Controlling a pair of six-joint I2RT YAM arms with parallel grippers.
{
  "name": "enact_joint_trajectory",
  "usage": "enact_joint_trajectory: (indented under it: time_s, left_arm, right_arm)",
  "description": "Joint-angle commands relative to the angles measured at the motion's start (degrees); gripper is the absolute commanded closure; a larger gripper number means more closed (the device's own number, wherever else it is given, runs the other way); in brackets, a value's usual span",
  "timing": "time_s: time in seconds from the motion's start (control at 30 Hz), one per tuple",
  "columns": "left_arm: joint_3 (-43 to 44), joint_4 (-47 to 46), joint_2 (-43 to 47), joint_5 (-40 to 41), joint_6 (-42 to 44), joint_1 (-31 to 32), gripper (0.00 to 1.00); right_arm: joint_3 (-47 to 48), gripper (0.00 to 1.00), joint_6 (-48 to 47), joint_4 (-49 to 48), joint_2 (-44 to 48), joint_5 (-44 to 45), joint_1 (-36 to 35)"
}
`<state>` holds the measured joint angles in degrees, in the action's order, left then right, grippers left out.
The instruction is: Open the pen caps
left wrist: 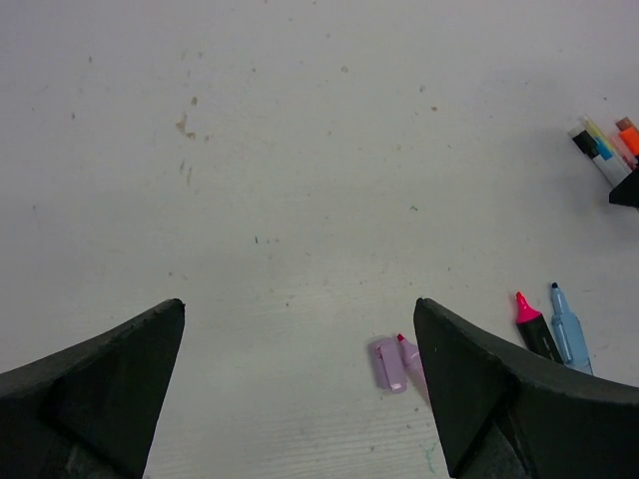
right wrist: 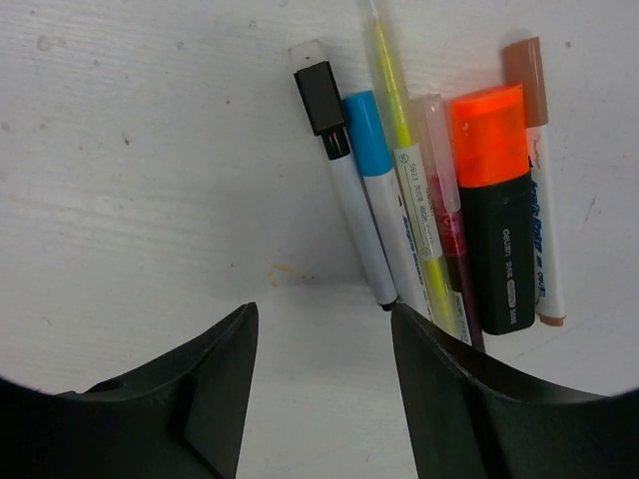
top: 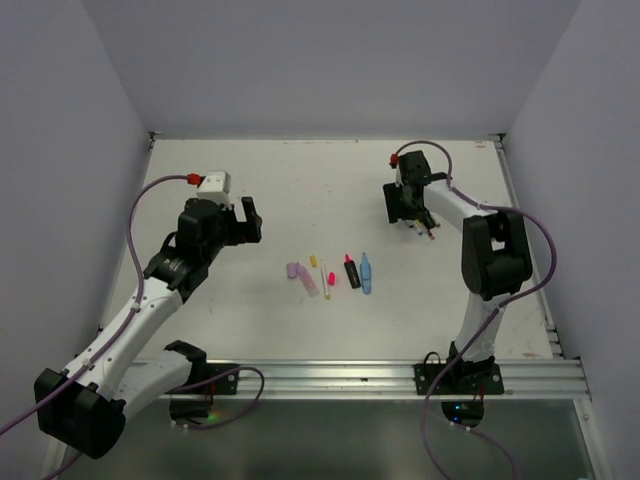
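Both sets of jaws empty, caps on table.
Left gripper (left wrist: 300, 307) spread wide, lilac cap (left wrist: 387, 362) just beside 1 jaw. Right gripper (right wrist: 321, 311) parted; orange cap (right wrist: 489, 135) and blue cap (right wrist: 366, 132) lie ahead.

lilac highlighter (left wrist: 411, 365) partly hidden, pen cluster (left wrist: 603, 150) edge-cropped

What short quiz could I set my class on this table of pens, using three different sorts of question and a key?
1. True or false: the orange-capped highlighter has its cap on.
2. How many pens are in the bunch of pens lying just beyond the right tool? A) three B) six C) nine
3. Fill in: the left tool and the right tool both stand ____, holding nothing.
Key: 1 true; 2 B; 3 open.
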<state>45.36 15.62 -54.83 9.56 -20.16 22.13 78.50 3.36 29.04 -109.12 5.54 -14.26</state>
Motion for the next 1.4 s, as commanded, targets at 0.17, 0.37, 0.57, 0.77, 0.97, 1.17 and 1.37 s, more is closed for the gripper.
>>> enact_joint_trajectory:
  time_s: [0.17,0.37,0.57,0.77,0.97,1.17,1.37]
  left_arm:
    - [-0.36,0.38,0.42,4.15,1.71,-0.86,0.0]
    - [-0.36,0.2,0.25,3.53,1.71,-1.21,0.0]
    - [-0.71,0.03,0.69,3.27,1.71,-1.3,0.0]
    - [-0.72,-0.15,0.69,2.92,1.62,-1.39,0.0]
    - [-0.72,-0.24,0.6,2.65,1.62,-1.56,0.0]
    - [-0.89,-0.24,0.6,2.57,1.71,-1.65,0.0]
    - [-0.98,-0.5,0.6,1.95,1.71,-1.65,0.0]
  right_arm:
    - [4.47,0.47,-1.33,-0.21,-4.26,-1.14,0.73]
    - [4.21,0.52,-1.42,-0.3,-5.75,-1.15,0.81]
    - [3.42,0.52,-1.6,-1.17,-5.58,-0.88,0.82]
    - [2.45,0.51,-2.04,-1.18,-1.45,0.17,0.73]
    - [4.02,0.51,-2.39,-0.65,-2.41,1.4,0.9]
    - [4.73,0.51,-2.48,-0.65,-4.34,0.79,1.69]
    - [4.21,0.51,-2.83,-1.09,-4.69,-0.26,2.48]
